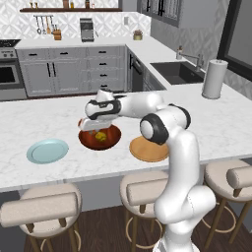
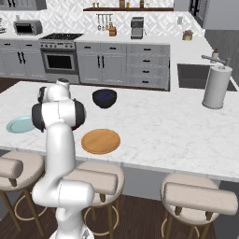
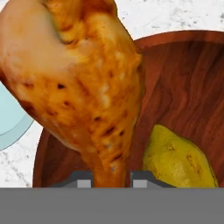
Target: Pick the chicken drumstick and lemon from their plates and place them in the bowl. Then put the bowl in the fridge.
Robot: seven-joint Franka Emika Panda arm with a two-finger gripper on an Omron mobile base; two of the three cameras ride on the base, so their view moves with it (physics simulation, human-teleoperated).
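The gripper [image 3: 111, 183] pinches the drumstick [image 3: 78, 83] by its bone end, above the bowl [image 3: 183, 87]; release it low, beside the lemon [image 3: 177, 159].

Both base views are looking forward and down over the marble island counter [image 1: 49, 118], from behind the arm: one from its left, one from its right. They are sharing the tan plate [image 1: 147, 149] and the sink side. The hand view is hovering very close above the bowl [image 3: 183, 87].
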